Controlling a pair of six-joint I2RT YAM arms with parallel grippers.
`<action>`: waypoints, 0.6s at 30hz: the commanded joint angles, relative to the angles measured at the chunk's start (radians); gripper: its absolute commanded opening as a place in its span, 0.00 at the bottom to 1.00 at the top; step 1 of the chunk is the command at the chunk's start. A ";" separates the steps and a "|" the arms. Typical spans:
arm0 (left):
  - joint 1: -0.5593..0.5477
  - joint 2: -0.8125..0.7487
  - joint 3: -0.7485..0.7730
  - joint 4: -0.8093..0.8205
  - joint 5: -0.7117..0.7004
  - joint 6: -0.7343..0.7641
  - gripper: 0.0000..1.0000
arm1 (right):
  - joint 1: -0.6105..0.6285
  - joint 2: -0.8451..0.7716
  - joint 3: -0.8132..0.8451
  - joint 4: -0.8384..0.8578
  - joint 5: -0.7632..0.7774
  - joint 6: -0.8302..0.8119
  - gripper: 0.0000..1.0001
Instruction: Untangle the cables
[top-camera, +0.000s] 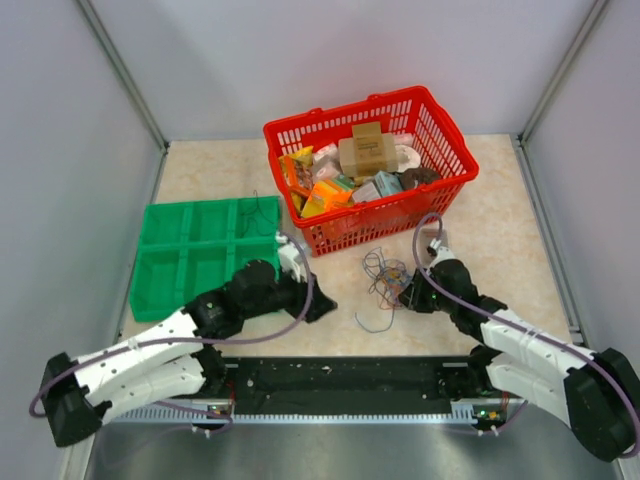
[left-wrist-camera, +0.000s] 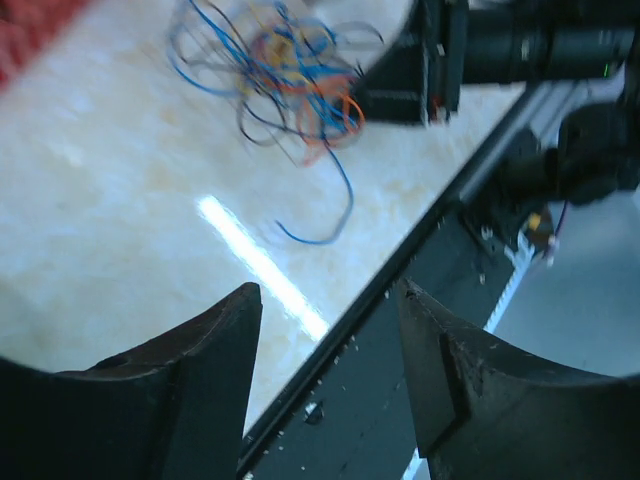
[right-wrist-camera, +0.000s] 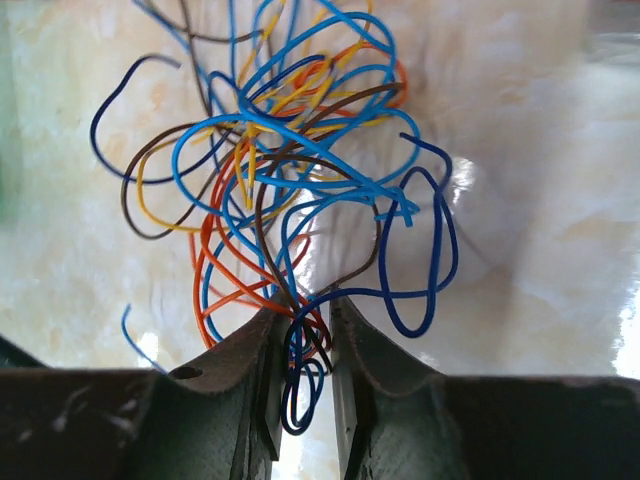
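Observation:
The cables (top-camera: 385, 278) are a small tangle of blue, orange, yellow, brown and black wires on the table in front of the red basket. In the right wrist view the tangle (right-wrist-camera: 290, 170) fills the upper middle. My right gripper (right-wrist-camera: 303, 310) has its jaws drawn close on several blue, orange and black strands at the tangle's near edge; it sits at the tangle's right side (top-camera: 410, 295). My left gripper (left-wrist-camera: 330, 290) is open and empty, left of the tangle (top-camera: 322, 305). The left wrist view shows the tangle (left-wrist-camera: 290, 70) ahead, with the right gripper (left-wrist-camera: 400, 85) against it.
A red basket (top-camera: 452, 180) full of packets stands behind the tangle. A green compartment tray (top-camera: 195, 255) lies at the left, with a thin dark wire on its far side. The black base rail (top-camera: 340, 378) runs along the near edge. Grey walls enclose the table.

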 joint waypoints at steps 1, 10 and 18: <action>-0.250 0.099 -0.012 0.251 -0.245 -0.002 0.62 | 0.028 0.017 0.017 0.115 -0.130 -0.002 0.21; -0.457 0.533 0.209 0.172 -0.379 0.086 0.71 | 0.054 -0.025 0.008 0.165 -0.214 0.133 0.17; -0.457 0.664 0.246 0.242 -0.327 0.071 0.64 | 0.054 -0.098 0.063 -0.001 -0.202 0.418 0.17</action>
